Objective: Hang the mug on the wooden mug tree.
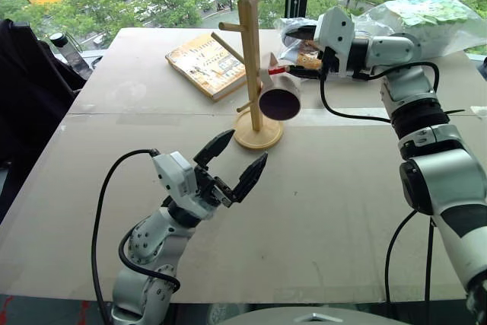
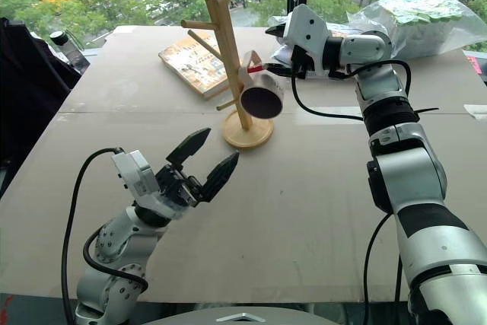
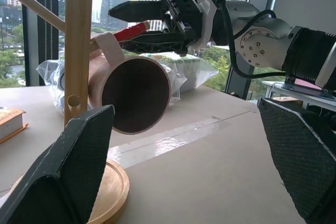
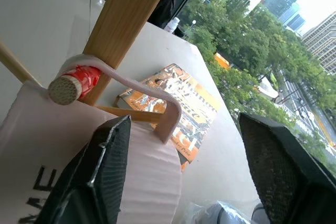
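Book (image 1: 207,64) flat on the table (image 1: 342,211) behind and left of the wooden mug tree (image 1: 251,74); crinkled plastic bags (image 1: 426,20) at the far right, behind the right arm; dark bottle (image 1: 67,51) and black cloth off the table's left edge. Tall window along the far edge, trees beyond.

Wide bare tabletop in front of the tree's round base and across the whole near half. Far side more crowded: book, bags and tree close together near the back edge.

Mug (image 1: 278,95) hanging on the tree's right side, white loop handle over a red-tipped peg, dark mouth tipped toward the camera, well above the base. Right gripper (image 1: 293,71) level just behind the mug, both fingers spread wide on either side of the handle, gripping nothing; fingertips close to the peg, contact not clear. Left gripper (image 1: 242,165) raised over the near tabletop, pointing at the tree's base, fingers apart and empty, well short of the mug.
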You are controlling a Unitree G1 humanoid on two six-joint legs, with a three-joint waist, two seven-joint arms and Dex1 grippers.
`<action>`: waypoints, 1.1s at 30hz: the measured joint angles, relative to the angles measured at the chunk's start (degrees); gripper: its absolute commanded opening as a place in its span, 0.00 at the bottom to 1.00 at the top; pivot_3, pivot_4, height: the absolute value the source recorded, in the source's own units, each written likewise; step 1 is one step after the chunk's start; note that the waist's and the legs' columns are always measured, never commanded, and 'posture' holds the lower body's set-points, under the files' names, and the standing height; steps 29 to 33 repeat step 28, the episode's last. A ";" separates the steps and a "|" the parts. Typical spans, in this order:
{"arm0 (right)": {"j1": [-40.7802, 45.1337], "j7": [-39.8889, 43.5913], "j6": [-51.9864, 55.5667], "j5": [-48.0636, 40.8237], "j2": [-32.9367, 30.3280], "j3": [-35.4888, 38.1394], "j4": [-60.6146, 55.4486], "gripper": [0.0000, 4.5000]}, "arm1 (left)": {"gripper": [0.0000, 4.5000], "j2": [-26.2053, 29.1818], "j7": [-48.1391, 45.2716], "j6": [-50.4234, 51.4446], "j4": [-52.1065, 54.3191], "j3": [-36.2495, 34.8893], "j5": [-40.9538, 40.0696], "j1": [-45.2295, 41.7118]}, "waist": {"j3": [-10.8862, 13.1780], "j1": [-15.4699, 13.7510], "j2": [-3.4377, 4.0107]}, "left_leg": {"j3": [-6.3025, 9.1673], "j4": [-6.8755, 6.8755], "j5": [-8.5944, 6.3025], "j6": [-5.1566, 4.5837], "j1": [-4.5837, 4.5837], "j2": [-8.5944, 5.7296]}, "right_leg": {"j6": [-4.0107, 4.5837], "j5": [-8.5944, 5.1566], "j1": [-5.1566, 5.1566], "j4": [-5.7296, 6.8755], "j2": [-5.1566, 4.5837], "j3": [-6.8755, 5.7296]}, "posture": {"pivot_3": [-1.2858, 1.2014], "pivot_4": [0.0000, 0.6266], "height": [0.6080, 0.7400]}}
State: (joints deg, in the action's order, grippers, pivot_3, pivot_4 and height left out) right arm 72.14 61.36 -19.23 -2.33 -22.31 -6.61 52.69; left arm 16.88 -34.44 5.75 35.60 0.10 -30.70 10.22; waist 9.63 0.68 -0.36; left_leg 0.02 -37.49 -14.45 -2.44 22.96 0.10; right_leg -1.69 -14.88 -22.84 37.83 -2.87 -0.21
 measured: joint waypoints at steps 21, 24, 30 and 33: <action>-78.85 -8.02 39.39 -26.69 -10.23 19.99 -71.09 1.00 | 1.00 13.19 2.07 10.91 -2.05 -2.42 8.82 14.31 | 0.08 -0.12 0.23 | -0.02 0.08 0.00 -0.03 -0.02 0.01 | -0.04 -0.04 -0.02 0.05 0.03 -0.01 | 0.52 0.24 1.00; -85.89 -8.11 34.13 -24.20 -8.36 19.66 -71.44 1.00 | 1.00 13.27 2.03 11.03 -2.28 -2.47 9.73 16.89 | 0.12 -0.21 0.18 | -0.08 0.01 0.00 -0.04 -0.13 0.01 | 0.16 -0.18 0.09 -0.01 0.00 0.02 | 0.52 0.24 1.00; -88.32 -8.36 28.62 -22.66 -7.50 19.72 -69.83 1.00 | 1.00 13.23 1.97 10.16 -2.38 -2.66 10.59 15.60 | -0.01 -0.27 -0.08 | -0.09 -0.05 0.01 -0.03 -0.20 0.02 | 0.08 -0.22 0.13 0.02 -0.04 -0.05 | 0.52 0.24 1.00; -88.32 -8.36 28.62 -22.66 -7.50 19.72 -69.83 1.00 | 1.00 13.23 1.97 10.16 -2.38 -2.66 10.59 15.60 | -0.01 -0.27 -0.08 | -0.09 -0.05 0.01 -0.03 -0.20 0.02 | 0.08 -0.22 0.13 0.02 -0.04 -0.05 | 0.52 0.24 1.00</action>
